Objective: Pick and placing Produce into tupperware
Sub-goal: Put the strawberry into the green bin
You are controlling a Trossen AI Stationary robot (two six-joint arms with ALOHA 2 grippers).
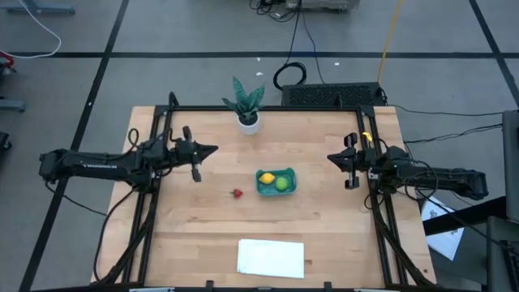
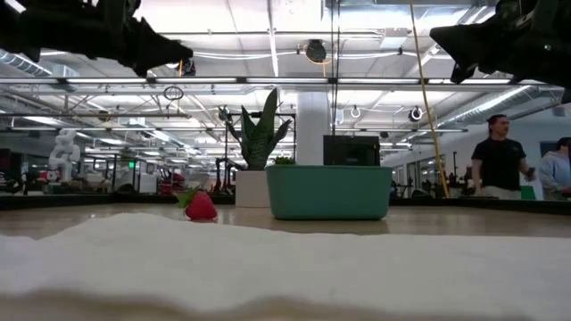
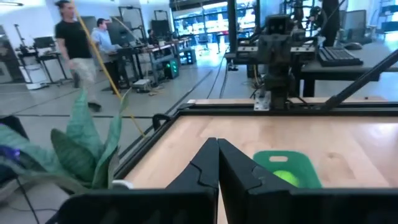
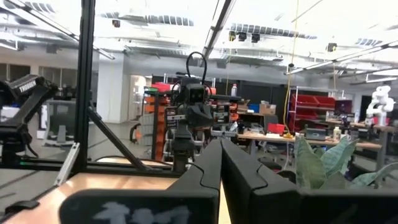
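Observation:
The teal tupperware [image 1: 276, 182] sits right of the table's middle, with the yellow lemon [image 1: 266, 178] and the lime-green ball [image 1: 281, 184] inside it. The low view shows its side wall [image 2: 328, 192]; the left wrist view shows it with the lime ball [image 3: 285, 177]. The tiny red strawberry [image 1: 237, 193] lies on the wood just left of the container, also low in the low view [image 2: 201, 206]. My left gripper [image 1: 212, 150] hovers shut above the table's left part, pointing toward the container. My right gripper [image 1: 330, 156] hovers shut near the right edge, empty.
A green potted plant in a white pot [image 1: 247, 106] stands at the far edge, near the middle. A flat white sheet [image 1: 271, 257] lies at the near edge. A black frame [image 1: 268, 109] rims the table. People stand in the room beyond [image 2: 497, 159].

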